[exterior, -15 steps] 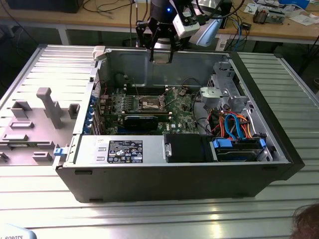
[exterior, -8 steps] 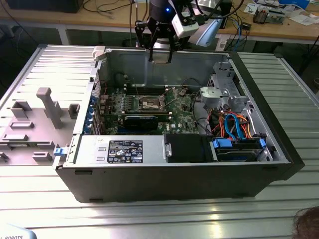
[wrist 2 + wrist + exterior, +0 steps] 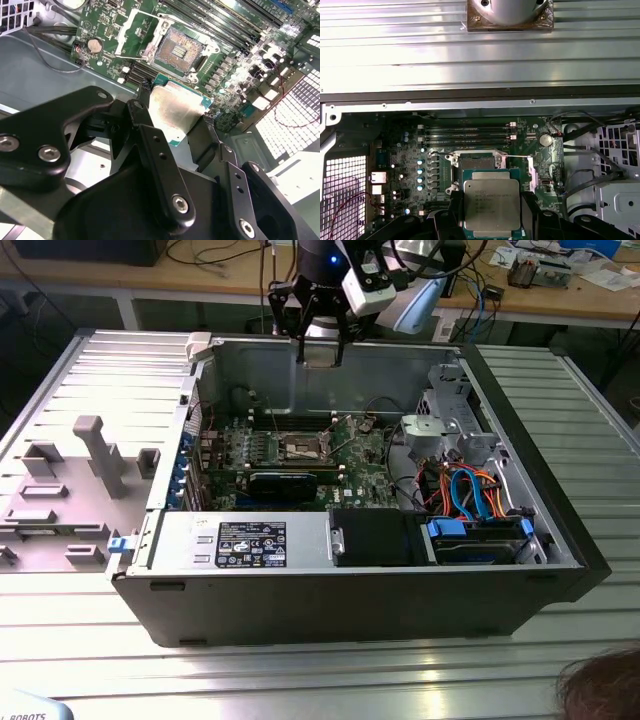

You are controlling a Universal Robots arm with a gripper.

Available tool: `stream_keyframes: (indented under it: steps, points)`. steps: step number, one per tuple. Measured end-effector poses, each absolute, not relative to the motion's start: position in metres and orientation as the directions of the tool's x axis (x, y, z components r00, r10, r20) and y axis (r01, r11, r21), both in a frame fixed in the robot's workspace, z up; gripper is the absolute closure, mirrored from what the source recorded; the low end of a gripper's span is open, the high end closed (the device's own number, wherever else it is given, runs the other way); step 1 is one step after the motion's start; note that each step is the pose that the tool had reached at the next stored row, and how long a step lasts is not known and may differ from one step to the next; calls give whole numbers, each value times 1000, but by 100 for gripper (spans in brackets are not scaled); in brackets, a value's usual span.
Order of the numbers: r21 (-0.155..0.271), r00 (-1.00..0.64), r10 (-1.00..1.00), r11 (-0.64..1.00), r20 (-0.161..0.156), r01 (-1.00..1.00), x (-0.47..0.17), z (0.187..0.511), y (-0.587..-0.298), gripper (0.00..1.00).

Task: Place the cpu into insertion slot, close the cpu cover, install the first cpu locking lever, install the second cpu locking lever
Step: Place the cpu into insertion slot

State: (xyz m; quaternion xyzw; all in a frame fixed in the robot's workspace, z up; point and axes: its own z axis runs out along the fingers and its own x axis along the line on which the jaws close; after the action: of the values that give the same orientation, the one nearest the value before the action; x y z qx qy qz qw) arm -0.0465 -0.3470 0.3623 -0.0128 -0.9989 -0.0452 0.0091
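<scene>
My gripper (image 3: 320,343) hangs above the back wall of the open computer case, shut on the cpu (image 3: 320,352). In both wrist views the cpu (image 3: 176,111) (image 3: 491,204) is a silver-topped square with a green edge, pinched at two opposite sides by the black fingers (image 3: 144,95). Below it on the green motherboard lies the insertion slot (image 3: 179,49) (image 3: 476,162) (image 3: 303,447), dark, bare and uncovered. The cpu cover (image 3: 136,31) (image 3: 533,175) is swung open beside the slot. A thin wire lever (image 3: 516,156) stands loose next to the slot.
The case (image 3: 560,540) lies open on a ribbed metal table. Inside are a labelled power supply (image 3: 250,543), a drive cage (image 3: 450,420) and orange and blue cables (image 3: 470,490). A grey fixture plate (image 3: 70,490) sits at the exterior view's left. A person's hair (image 3: 600,685) shows at the lower right.
</scene>
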Motion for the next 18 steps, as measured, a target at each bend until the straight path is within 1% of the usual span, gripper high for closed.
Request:
stream_keyframes:
  steps: [18]
  points:
    - [90, -1000, 25, 996, 19, 26, -52, 362, -347, 46]
